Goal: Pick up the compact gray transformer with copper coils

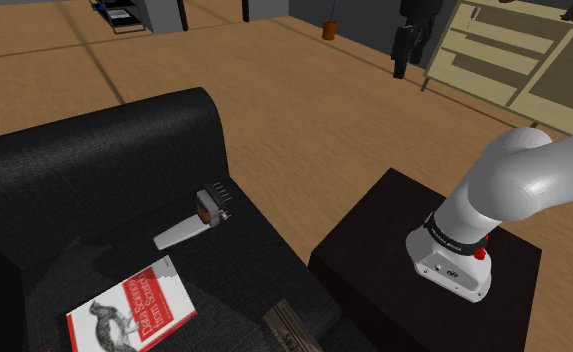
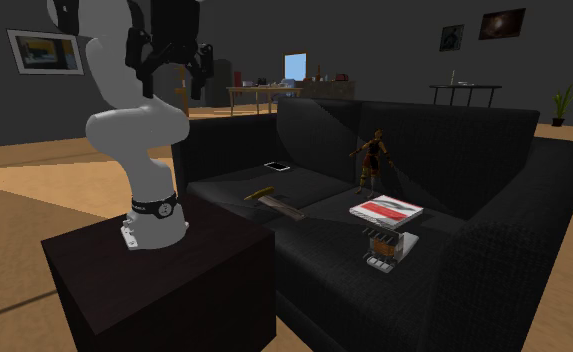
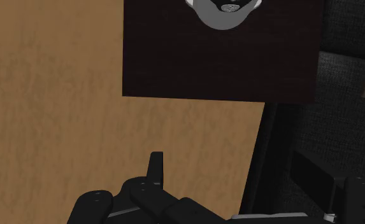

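The transformer (image 1: 211,208) is a small grey block with copper-coloured coils, standing on the black sofa's seat (image 1: 124,240). A pale flat piece (image 1: 179,234) lies against it. In the second exterior view the transformer (image 2: 389,245) sits near the seat's front edge, just in front of a red and white book (image 2: 386,210). My gripper (image 2: 173,72) hangs high above the dark stand (image 2: 164,270), far from the transformer, open and holding nothing. In the wrist view the gripper (image 3: 233,175) looks down on the stand top (image 3: 219,63), its fingers (image 3: 155,167) apart.
A book (image 1: 129,315) lies on the seat near the shoulder view's bottom edge, with a hammer (image 1: 290,328) by the seat's edge. A small figure (image 2: 372,160) stands against the backrest, and a flat white-rimmed device (image 2: 277,166) lies further along. Wooden floor (image 1: 304,110) surrounds the stand.
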You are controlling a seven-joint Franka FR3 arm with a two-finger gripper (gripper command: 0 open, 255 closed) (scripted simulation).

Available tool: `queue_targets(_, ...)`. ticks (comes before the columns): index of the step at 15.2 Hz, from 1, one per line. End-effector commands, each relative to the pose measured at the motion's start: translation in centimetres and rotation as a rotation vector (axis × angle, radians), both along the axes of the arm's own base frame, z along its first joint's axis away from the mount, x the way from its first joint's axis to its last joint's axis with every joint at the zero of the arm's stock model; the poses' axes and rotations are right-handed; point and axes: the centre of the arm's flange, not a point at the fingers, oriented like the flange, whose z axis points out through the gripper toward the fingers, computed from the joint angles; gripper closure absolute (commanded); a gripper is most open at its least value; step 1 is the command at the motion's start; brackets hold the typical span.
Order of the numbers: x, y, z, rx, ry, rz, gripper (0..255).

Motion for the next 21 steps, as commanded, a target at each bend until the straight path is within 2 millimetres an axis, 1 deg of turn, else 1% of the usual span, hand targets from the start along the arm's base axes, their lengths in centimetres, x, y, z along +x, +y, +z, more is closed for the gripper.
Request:
queue_targets(1, 0.0, 0.0, 0.0, 0.000, 0.000, 0.000, 0)
queue_targets(11, 6.2, 7.0, -8.2, 0.048, -0.040, 0.043, 0)
queue_targets(21, 12.3, 14.6, -15.8, 0.096, -0.080, 0.085, 0)
